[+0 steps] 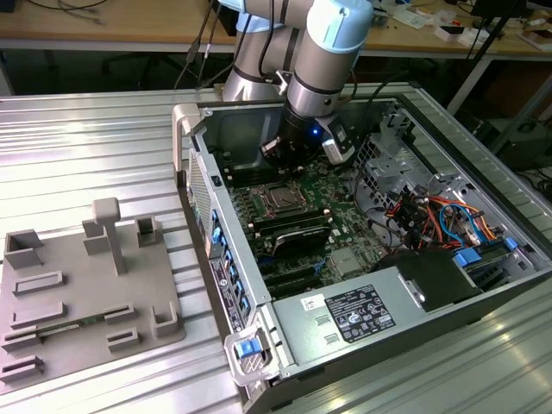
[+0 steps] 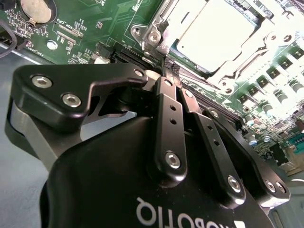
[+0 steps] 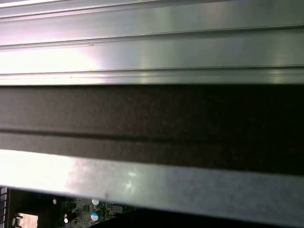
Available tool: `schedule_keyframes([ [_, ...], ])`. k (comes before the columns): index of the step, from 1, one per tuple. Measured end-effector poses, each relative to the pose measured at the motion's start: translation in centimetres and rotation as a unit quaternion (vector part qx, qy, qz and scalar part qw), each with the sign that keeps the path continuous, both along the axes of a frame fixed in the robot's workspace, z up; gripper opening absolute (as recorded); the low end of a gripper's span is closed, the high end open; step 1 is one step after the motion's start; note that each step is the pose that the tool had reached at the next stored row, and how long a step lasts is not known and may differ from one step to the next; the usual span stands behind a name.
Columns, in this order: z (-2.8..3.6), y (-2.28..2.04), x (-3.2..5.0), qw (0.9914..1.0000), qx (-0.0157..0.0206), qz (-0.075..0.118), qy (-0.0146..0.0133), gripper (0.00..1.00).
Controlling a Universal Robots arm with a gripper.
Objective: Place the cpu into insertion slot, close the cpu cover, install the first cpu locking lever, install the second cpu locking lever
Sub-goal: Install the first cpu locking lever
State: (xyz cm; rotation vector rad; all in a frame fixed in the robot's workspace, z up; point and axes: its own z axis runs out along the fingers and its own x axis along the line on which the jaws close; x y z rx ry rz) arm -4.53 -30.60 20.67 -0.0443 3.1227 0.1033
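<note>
Pinching fully closed, fingertips together with nothing clearly held, the gripper (image 2: 164, 76) sits at a corner of the cpu cover (image 2: 237, 71). The cover frames the cpu (image 2: 213, 28), which is seated in the insertion slot (image 1: 278, 197) on the green motherboard (image 2: 80, 28) inside the open computer case (image 1: 226, 259).

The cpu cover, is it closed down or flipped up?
Closed: in the second wrist view the cpu cover lies flat, framing the cpu in its window.
</note>
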Motion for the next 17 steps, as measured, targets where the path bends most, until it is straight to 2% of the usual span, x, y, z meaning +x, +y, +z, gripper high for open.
schedule_keyframes([
  [17,0.01,-0.22,0.00,1.00000,0.0000,0.000,0.0000,0.11],
])
